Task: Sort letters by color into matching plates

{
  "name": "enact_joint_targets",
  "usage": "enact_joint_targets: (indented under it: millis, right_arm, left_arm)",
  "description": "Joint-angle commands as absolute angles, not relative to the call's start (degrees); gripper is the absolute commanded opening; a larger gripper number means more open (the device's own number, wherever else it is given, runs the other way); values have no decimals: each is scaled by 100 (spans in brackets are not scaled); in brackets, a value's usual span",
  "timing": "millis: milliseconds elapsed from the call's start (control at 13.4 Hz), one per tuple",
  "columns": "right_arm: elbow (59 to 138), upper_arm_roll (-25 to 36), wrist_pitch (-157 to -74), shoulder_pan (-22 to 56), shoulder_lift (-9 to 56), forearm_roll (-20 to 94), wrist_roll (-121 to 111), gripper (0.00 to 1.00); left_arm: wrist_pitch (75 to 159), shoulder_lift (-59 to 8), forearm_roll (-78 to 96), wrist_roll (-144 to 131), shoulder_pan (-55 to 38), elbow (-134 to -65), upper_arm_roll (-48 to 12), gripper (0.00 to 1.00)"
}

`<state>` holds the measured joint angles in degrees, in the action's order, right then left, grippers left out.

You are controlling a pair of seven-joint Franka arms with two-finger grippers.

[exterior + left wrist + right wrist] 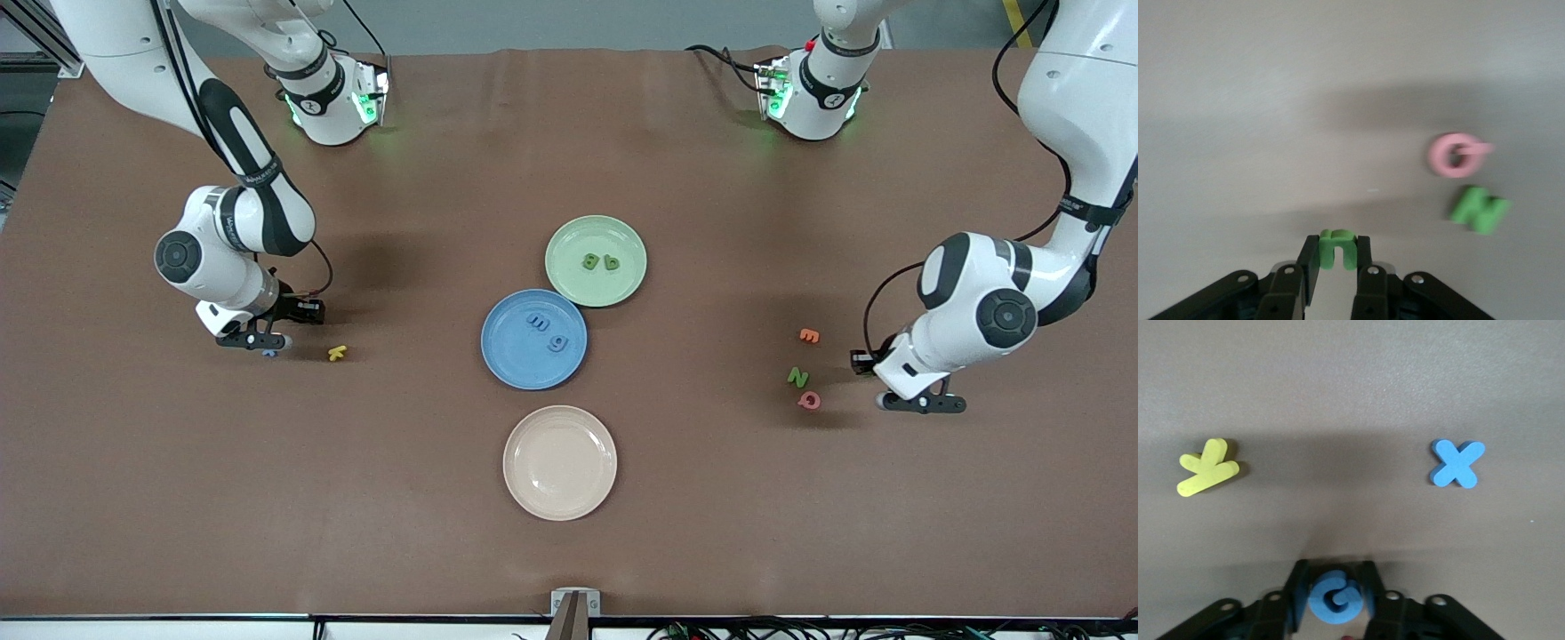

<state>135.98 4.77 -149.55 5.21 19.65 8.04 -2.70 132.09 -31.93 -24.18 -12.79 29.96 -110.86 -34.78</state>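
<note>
Halfway there by the look of it. The green plate [596, 260] has 2 green letters [600, 261] in it and the blue plate [533, 339], touching it on the side nearer the front camera, has 2 blue letters [548, 332]. The cream plate [560, 461] has nothing on it. So my guess is 4 letters are left, 2 of each color.

Both arms are on a pickup, the right one down at the table and the left one already lifting. The left gripper [1337, 257] has its fingers pinched tight on a small green letter [1337, 247] sitting right between the tips. Just beside that gripper, toward the plates, lie another green letter [1479, 209] and a pink letter [1455, 154], with an orange letter [808, 336] a bit past them.

The right gripper [1335, 593] has its fingers up against both sides of a curly blue letter [1335, 597], still closing on it, and it's low on the table. A blue X [1457, 463] lies out ahead of the fingertips, well apart, and a yellow letter [1207, 467] too, off to one side.

Neither gripper's letter is anywhere near its plate; both plates are well apart from the grippers, mid-table.
</note>
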Motion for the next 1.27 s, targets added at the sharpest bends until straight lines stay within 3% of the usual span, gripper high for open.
enact_joint_targets:
  millis: [0,224,374,523,748,1047,1196]
  right_arm:
    - [13737,439,-15038,536,1916,756,-149,28]
    - [13729,439,-15038,536,1916,756,-106,20]
    - [13702,448,-14977,527,1872,765,-79,18]
    - [13571,448,-14811,466,1793,756,-123,18]
    - [13072,448,-13987,466,1600,756,-88,18]
    - [11842,439,-12528,510,1643,747,-79,18]
    - [11707,439,-12375,492,1644,695,-88,18]
  left_arm:
    - [13104,-3032,-2426,-1432,3032,-11162,-3892,0]
    - [12956,-3050,-2426,-1888,2997,-11162,-4402,0]
    - [12841,-3093,-2426,-2570,2884,-11162,-4823,0]
    - [12841,-3102,-2417,-3397,2419,-11162,-4878,0]
    - [12832,-3129,-2417,-4619,1637,-11153,-4878,0]
    - [12841,-3304,-2426,-5816,872,-11110,-4869,0]
    - [12841,-3383,-2426,-6351,503,-11101,-4869,0]
